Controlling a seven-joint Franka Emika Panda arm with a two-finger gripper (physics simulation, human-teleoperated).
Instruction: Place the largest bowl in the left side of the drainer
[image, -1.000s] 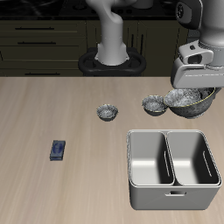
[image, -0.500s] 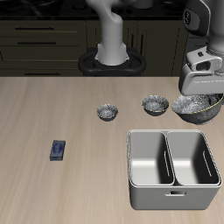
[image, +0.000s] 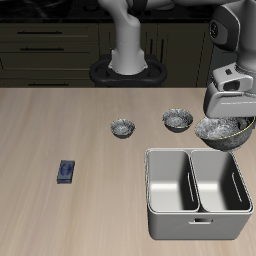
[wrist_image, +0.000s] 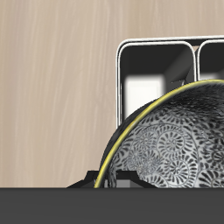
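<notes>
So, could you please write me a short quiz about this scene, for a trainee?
1. True or false: the largest bowl already rests inside the drainer.
2. How many bowls stand on the table by themselves? A) one B) two C) three
3. What small thing lies on the table far from the drainer, nearer the table's front edge than the bowls?

Key
1. False: the gripper holds it above the table, just behind the drainer's back rim; its jaws show in the wrist view.
2. B: the tiny bowl and the mid-sized bowl.
3. A small blue object.
</notes>
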